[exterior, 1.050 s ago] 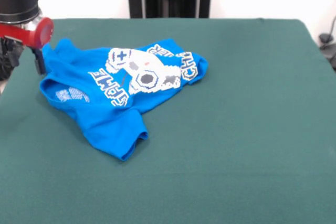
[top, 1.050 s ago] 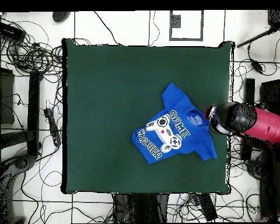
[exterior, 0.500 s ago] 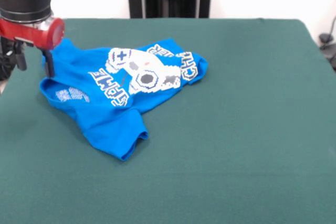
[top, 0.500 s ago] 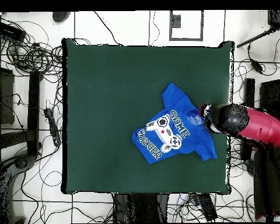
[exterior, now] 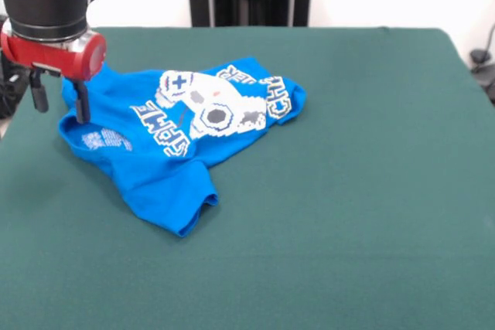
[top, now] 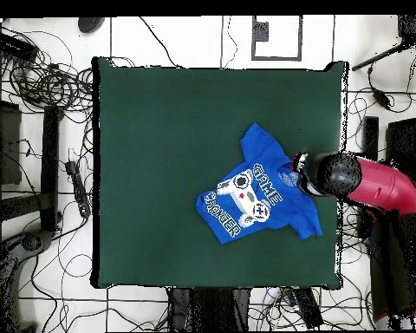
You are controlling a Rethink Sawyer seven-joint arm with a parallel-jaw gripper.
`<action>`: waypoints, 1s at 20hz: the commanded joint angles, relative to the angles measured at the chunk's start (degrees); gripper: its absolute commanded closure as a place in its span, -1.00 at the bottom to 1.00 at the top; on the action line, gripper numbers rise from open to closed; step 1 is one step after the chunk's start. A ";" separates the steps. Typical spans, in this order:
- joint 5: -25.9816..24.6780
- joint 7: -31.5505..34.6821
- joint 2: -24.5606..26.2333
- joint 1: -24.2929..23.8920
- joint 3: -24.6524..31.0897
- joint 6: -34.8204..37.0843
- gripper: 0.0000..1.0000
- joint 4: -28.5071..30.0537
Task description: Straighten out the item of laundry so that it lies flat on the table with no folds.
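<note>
The gripper [exterior: 58, 102] has slid inward over the shirt [exterior: 174, 133] edge — fingers spread, empty — shirt crumpled near the table [exterior: 348, 191] side; closing there may pinch doubled layers, adding folds.

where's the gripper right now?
Front view: gripper open at the left, over the T-shirt's left edge. Overhead: near the table's right edge.

Obstacle: crumpled shirt [exterior: 178, 125], left of table [exterior: 348, 191] in front view.
Above shirt edge: gripper [exterior: 58, 102], fingers apart, not touching cloth.
Free room: bare felt elsewhere.
</note>
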 commanded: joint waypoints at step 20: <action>1.02 3.11 3.67 5.15 5.05 -3.78 -1.00 7.30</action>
